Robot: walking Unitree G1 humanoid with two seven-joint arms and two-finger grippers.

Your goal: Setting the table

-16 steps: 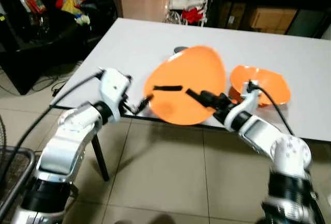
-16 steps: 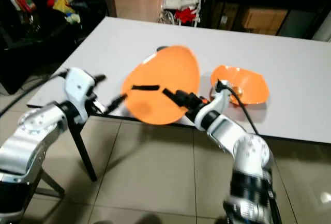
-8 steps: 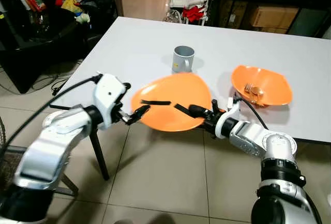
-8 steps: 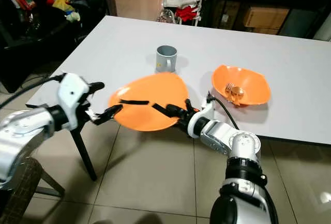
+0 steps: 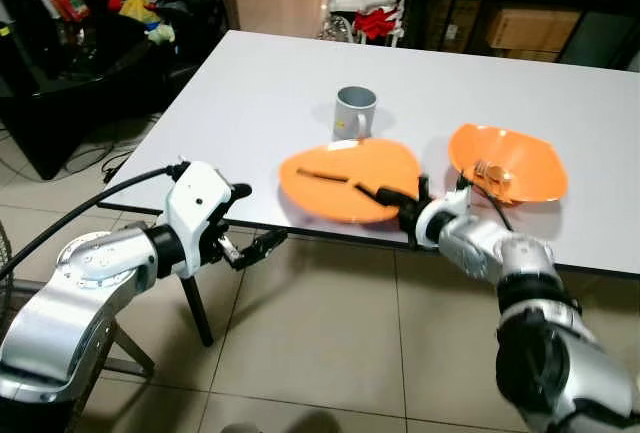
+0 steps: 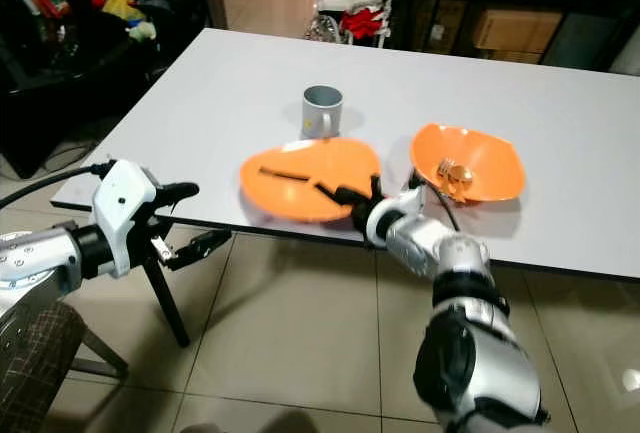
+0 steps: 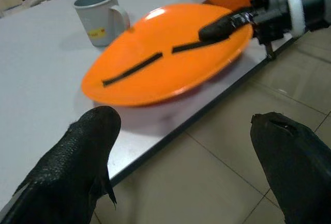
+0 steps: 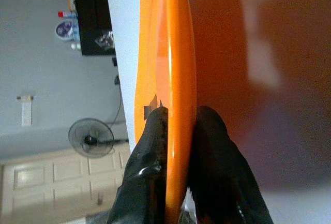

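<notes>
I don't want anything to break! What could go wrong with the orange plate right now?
The orange plate sits near the table edge, so it could slide off when released. The right end effector pinches its rim; pulling back without opening could drag it over. The grey mug stands just behind, so a push forward might knock it.

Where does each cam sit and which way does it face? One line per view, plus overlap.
Left eye, right eye: head stereo pair, looking down at table; both arms show, right gripper on plate, left gripper off the edge.
Left wrist: looks between open fingers at plate, mug, right gripper.
Right wrist: looks along fingers clamping plate rim.
Shared: plate.
</notes>
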